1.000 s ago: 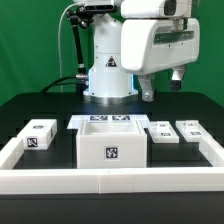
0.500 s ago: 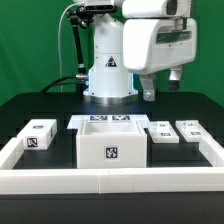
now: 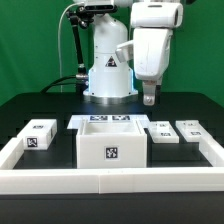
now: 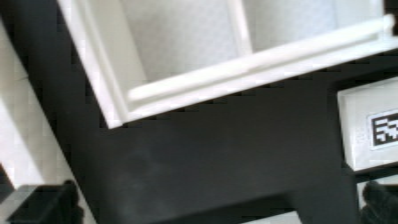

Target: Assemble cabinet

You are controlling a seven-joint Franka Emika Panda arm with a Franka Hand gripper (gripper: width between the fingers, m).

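The cabinet [image 3: 112, 145] is a white open-topped box with a square tag on its front, at the middle front of the black table. My gripper [image 3: 150, 97] hangs in the air behind it, toward the exterior view's right, well above the table. In the wrist view my gripper [image 4: 205, 212] is open and empty, with dark fingertips [image 4: 36, 205] at the two corners of the picture. That view looks down on the white rim of the open box [image 4: 187, 88] and on black table between the fingers.
The marker board [image 3: 105, 121] lies just behind the cabinet. A small white tagged block [image 3: 40, 134] sits at the left. Two flat tagged pieces [image 3: 162, 132] [image 3: 190, 130] sit at the right; one shows in the wrist view [image 4: 374, 125]. A white frame [image 3: 110, 181] borders the table.
The hand has turned about its axis and shifted slightly to the exterior view's left; it now looks narrower. The gripper tips stay at about the same height. No part has moved.
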